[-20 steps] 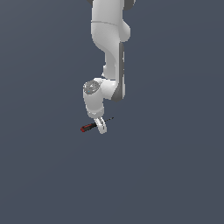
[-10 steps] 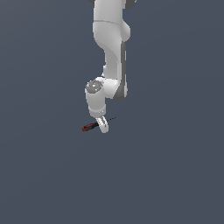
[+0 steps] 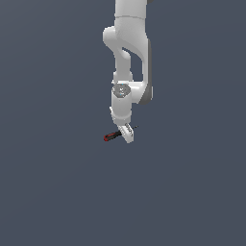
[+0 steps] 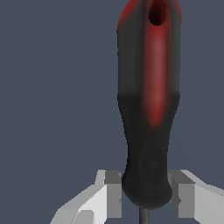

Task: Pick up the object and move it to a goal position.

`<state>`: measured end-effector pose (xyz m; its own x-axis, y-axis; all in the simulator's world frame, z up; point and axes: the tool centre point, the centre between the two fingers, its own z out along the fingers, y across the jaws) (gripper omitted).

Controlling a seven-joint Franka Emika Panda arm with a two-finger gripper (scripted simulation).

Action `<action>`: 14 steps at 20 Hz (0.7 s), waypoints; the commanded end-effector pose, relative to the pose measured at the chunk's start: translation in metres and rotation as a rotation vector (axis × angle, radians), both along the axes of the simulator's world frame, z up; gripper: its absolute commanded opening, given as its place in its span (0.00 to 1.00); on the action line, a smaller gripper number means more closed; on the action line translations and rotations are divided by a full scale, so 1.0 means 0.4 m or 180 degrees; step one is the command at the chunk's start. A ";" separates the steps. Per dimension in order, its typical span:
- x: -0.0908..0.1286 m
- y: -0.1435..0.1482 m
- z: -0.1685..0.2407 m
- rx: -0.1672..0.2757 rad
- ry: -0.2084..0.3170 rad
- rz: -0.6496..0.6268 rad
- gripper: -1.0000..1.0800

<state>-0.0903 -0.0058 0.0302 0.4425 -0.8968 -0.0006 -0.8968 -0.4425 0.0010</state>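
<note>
You've got the white Panda arm (image 3: 129,57) hanging down from the top of the exterior view, wrist pointed at the plain grey tabletop (image 3: 53,182). The fingers (image 3: 127,132) sit at the low end of the arm, closed in narrow around the screwdriver (image 3: 112,136). In the exterior view you see the red-and-black handle poking out toward the exterior view's left, lying roughly level, slightly tilted, and a thin dark bit of shaft showing on the other side of the fingers. Whether the tool touches the tabletop or hangs clear of it, you can't tell from this view. In the wrist view the screwdriver (image 4: 148,109) fills most of the picture: red stripe down the black handle, a dark hole in the red end. The two grey pads (image 4: 113,192) press on either side of the black end of the handle, right where the thin metal shaft begins. Contact looks snug on both sides. Grip is near the shaft end, not mid-handle.
</note>
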 end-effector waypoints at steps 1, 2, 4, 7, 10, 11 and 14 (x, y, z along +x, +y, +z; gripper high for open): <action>-0.010 0.066 0.014 0.0001 -0.0003 0.0003 0.00; -0.015 0.094 0.019 0.0001 -0.0003 0.0003 0.00; -0.024 0.154 0.031 0.0002 -0.0004 0.0004 0.00; -0.037 0.242 0.048 0.0002 -0.0004 0.0004 0.00; -0.050 0.330 0.066 0.0002 -0.0004 0.0004 0.00; -0.054 0.358 0.071 0.0000 -0.0004 0.0004 0.00; -0.064 0.438 0.087 0.0000 -0.0004 0.0004 0.00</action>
